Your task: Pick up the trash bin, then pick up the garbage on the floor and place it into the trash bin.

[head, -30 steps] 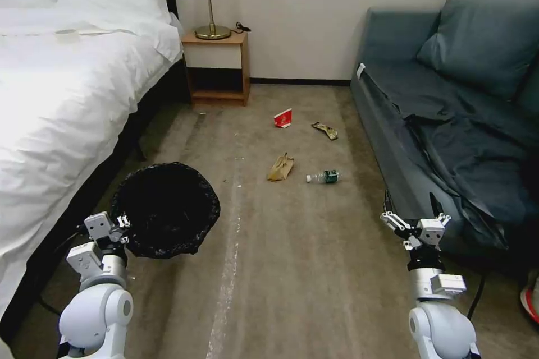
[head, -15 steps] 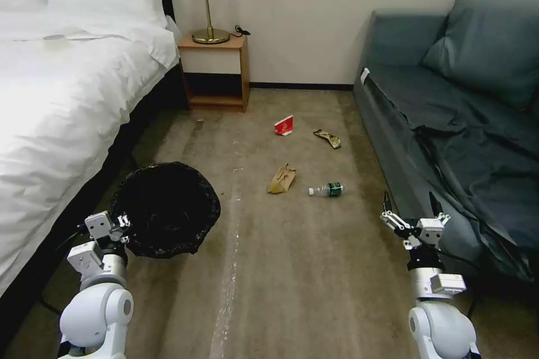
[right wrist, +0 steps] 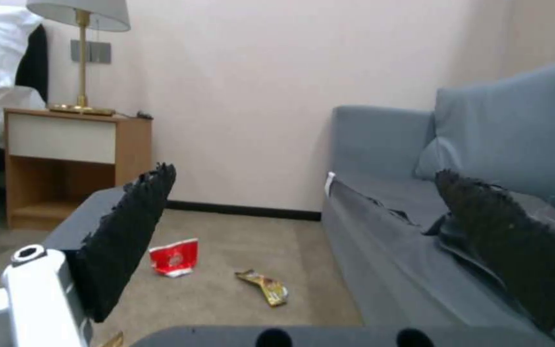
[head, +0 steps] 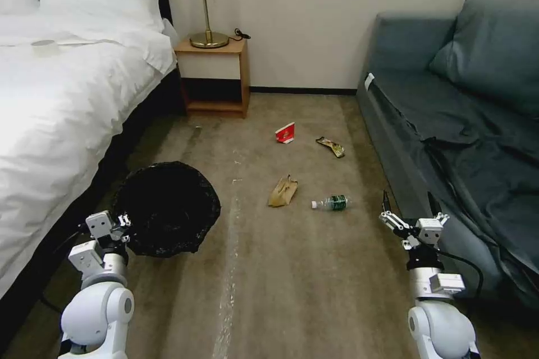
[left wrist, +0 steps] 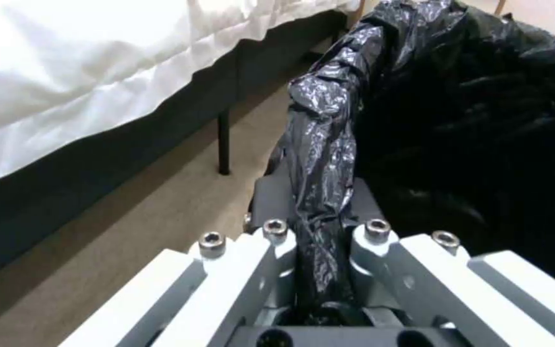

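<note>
My left gripper (head: 122,223) is shut on the rim of the trash bin (head: 166,207), whose crinkled black bag (left wrist: 329,125) runs between the pads in the left wrist view; the bin hangs at the lower left beside the bed. On the carpet ahead lies the garbage: a crumpled brown paper bag (head: 282,191), a clear bottle with a green label (head: 332,202), a red-and-white carton (head: 285,133) (right wrist: 175,257) and a yellowish snack wrapper (head: 330,146) (right wrist: 264,286). My right gripper (head: 410,206) (right wrist: 303,250) stands open and holds nothing, at the lower right beside the sofa.
A white bed (head: 62,112) runs along the left, a grey-blue sofa (head: 466,123) along the right. A wooden nightstand (head: 216,76) with a brass lamp (head: 206,5) stands against the far wall. A strip of carpet between bed and sofa leads to the litter.
The whole picture has shifted: the litter, nightstand and sofa now sit lower and closer, so the camera has moved forward. Both arms keep their pose, the bin still held.
</note>
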Available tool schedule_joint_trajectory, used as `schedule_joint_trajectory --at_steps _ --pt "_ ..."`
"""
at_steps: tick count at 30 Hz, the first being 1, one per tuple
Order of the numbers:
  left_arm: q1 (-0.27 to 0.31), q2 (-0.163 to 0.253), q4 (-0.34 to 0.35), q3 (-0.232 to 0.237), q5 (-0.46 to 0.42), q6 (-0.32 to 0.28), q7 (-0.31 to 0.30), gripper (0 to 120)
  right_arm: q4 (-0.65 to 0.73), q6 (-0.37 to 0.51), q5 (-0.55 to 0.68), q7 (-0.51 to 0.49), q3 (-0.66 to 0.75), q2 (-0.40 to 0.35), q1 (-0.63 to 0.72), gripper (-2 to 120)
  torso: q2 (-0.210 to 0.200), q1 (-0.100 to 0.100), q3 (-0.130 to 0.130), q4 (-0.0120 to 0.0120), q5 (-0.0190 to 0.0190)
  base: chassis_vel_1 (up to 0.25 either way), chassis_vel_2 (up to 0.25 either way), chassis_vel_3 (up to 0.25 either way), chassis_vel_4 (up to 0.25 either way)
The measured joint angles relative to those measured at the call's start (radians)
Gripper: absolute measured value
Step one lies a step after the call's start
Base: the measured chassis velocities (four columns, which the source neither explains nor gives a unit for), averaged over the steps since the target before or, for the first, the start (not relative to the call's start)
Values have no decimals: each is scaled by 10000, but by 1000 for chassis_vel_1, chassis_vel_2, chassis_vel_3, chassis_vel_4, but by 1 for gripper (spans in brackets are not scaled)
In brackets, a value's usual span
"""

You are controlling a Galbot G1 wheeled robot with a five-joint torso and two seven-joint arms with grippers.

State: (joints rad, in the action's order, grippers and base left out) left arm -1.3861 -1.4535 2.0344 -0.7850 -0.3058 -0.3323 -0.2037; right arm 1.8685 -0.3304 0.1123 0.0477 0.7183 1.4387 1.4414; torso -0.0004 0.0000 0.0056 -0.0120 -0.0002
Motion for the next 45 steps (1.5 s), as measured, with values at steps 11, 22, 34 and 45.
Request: schedule_joint_trajectory --at_steps 11,22,34,45 --pt "-8 -8 0 2 14 16 12 4 -33 -47 -6 35 3 17 -1 100 0 0 0 -2 0 -132 124 126 -130" --pt "5 -20 13 -5 36 22 13 4 -50 -59 -6 55 5 -4 -16 100 0 1 0 1 0 -132 132 127 -123" --pt "-2 -20 14 -6 51 23 13 4 -127 -185 -127 66 1 -33 -57 100 0 0 0 -1 0 -134 135 131 -136" --pt "43 -1 -62 -1 46 21 7 4 -319 -411 -339 -116 -80 -122 -206 100 0 0 0 0 1 -68 65 75 -69"
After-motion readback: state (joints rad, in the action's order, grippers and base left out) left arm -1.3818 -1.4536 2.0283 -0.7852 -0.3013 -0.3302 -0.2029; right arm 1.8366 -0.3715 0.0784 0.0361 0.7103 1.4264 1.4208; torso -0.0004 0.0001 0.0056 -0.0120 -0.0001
